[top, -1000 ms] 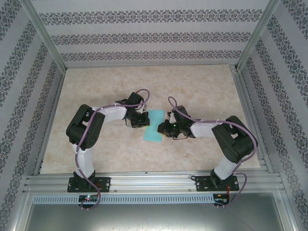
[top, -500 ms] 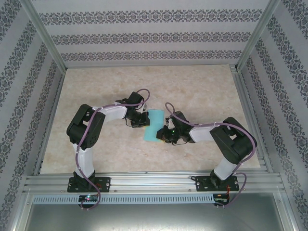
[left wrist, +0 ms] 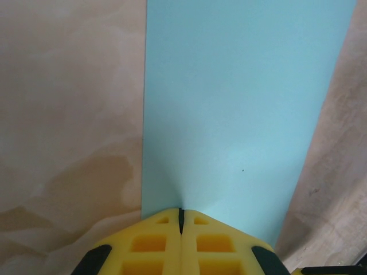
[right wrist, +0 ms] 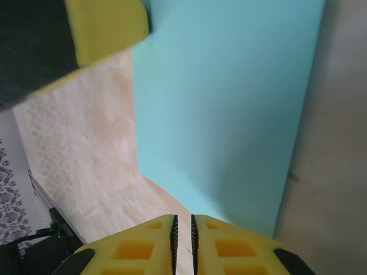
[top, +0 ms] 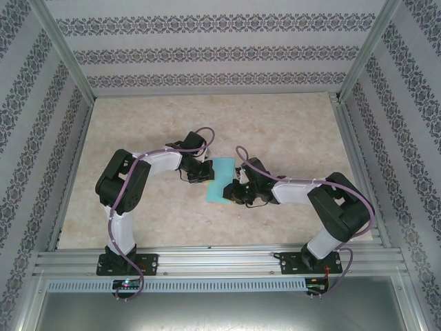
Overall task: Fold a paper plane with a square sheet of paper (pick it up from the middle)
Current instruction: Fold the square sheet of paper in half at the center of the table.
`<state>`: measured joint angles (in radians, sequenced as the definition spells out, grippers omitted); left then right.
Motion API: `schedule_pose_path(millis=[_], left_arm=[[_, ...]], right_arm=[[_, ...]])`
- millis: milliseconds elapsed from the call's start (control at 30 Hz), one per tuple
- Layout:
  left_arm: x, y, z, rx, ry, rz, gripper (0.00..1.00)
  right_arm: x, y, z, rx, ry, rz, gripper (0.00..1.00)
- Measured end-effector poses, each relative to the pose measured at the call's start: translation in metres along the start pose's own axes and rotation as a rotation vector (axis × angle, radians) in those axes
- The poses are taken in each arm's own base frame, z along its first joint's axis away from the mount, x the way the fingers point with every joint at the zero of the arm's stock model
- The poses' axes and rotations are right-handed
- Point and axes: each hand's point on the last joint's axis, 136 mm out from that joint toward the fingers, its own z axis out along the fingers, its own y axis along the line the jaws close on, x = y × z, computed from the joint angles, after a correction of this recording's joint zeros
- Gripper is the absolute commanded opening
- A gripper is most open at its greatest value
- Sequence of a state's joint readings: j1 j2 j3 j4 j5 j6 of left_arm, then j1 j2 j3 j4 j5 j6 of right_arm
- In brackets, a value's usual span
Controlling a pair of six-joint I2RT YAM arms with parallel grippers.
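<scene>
The square sheet of paper (top: 222, 181) is turquoise and shows as a narrow rectangle on the table between both arms. My left gripper (top: 209, 172) is at its left edge. In the left wrist view the yellow jaws (left wrist: 181, 213) are pressed together on the paper (left wrist: 241, 103), which puckers up into them. My right gripper (top: 233, 193) is at the sheet's near right part. Its jaws (right wrist: 183, 220) stand a thin slit apart with bare table showing through, just off the paper's (right wrist: 229, 103) near edge. The left gripper's finger (right wrist: 103, 26) shows across the sheet.
The beige marbled table (top: 289, 124) stretches behind and beside the arms. Aluminium rails (top: 207, 262) run along the near edge and both sides, and patterned walls (top: 207, 48) close in the cell.
The right gripper has moved slightly nearer, up to the sheet's near right edge. The left arm and its grip have stayed put.
</scene>
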<state>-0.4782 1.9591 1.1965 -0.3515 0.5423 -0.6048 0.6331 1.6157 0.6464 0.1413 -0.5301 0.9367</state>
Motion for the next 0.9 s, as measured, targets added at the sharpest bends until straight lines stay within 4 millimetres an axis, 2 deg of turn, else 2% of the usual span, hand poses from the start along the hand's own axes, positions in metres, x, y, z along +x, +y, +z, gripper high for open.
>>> schedule_pose_path(millis=[200,367,467,567,633,700,767,900], left_arm=[[0.000,0.000,0.000,0.000,0.000,0.000,0.00],[0.000,0.000,0.000,0.000,0.001,-0.001,0.00],[0.000,0.000,0.000,0.000,0.001,-0.001,0.00],[0.000,0.000,0.000,0.000,0.001,-0.001,0.00],[0.000,0.000,0.000,0.000,0.001,-0.001,0.00],[0.000,0.000,0.000,0.000,0.001,-0.001,0.00],[0.000,0.000,0.000,0.000,0.001,-0.001,0.00],[0.000,0.000,0.000,0.000,0.001,0.000,0.00]], right_arm=[[0.007,-0.015,0.007,0.045,0.027,0.023,0.18],[0.004,-0.015,-0.003,0.062,0.007,0.016,0.19],[-0.016,0.000,-0.023,0.026,-0.065,0.004,0.21],[-0.053,0.018,-0.046,-0.025,-0.177,-0.007,0.22],[-0.074,0.022,-0.053,-0.052,-0.222,-0.001,0.21],[-0.093,0.022,-0.050,-0.068,-0.240,0.012,0.21],[-0.102,0.018,-0.038,-0.066,-0.222,0.027,0.21],[-0.103,0.004,-0.016,-0.054,-0.169,0.059,0.21]])
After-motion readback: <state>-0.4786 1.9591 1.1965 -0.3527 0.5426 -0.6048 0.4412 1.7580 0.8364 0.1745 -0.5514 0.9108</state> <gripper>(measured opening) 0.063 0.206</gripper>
